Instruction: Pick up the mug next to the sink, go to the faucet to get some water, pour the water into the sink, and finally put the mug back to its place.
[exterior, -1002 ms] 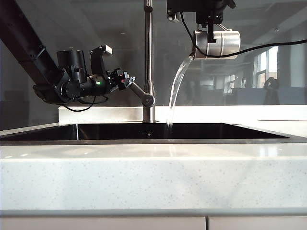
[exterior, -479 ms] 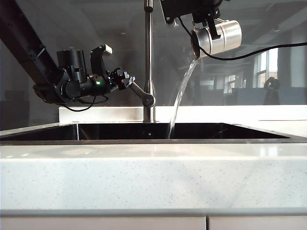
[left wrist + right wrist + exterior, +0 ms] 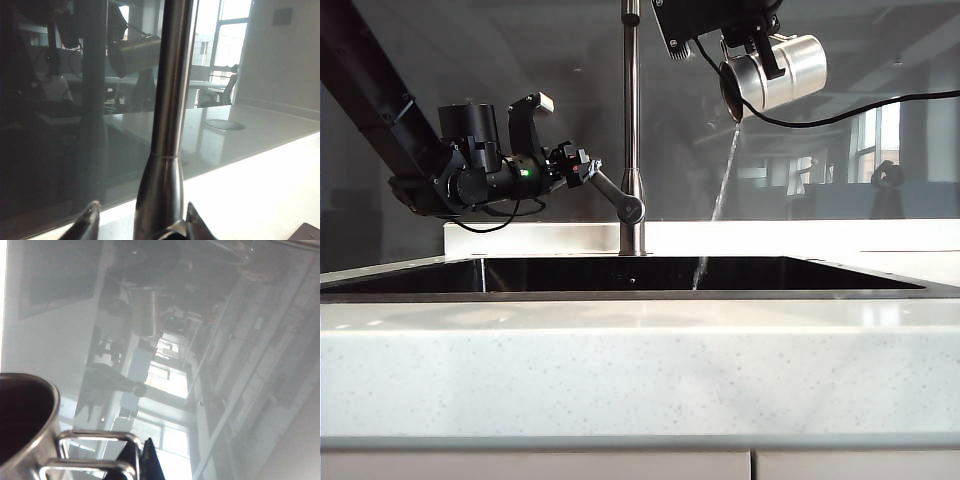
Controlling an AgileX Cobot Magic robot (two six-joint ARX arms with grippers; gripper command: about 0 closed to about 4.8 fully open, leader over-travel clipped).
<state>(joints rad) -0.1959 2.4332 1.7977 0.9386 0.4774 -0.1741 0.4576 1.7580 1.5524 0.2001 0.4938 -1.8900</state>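
The steel mug [image 3: 778, 72] hangs high above the sink [image 3: 620, 292], right of the faucet [image 3: 631, 120], lying on its side with its mouth tipped down to the left. A thin stream of water [image 3: 720, 205] falls from its lip into the black basin. My right gripper [image 3: 758, 42] reaches down from above and is shut on the mug's wire handle [image 3: 95, 450], its dark fingertips [image 3: 148, 460] pinched together beside the mug [image 3: 25, 425]. My left gripper [image 3: 582, 166] is open at the faucet's lever [image 3: 612, 195], its fingers [image 3: 87, 222] on either side of the chrome faucet [image 3: 167, 125].
A dark glass panel [image 3: 520, 60] rises behind the sink on a pale ledge [image 3: 820, 236]. The speckled countertop [image 3: 640, 365] runs across the front. A black cable [image 3: 880, 100] trails right from the right arm.
The mug has rolled further, its mouth dipping lower. The water has thinned from a thick arc to a narrow trickle. The left arm has stayed still.
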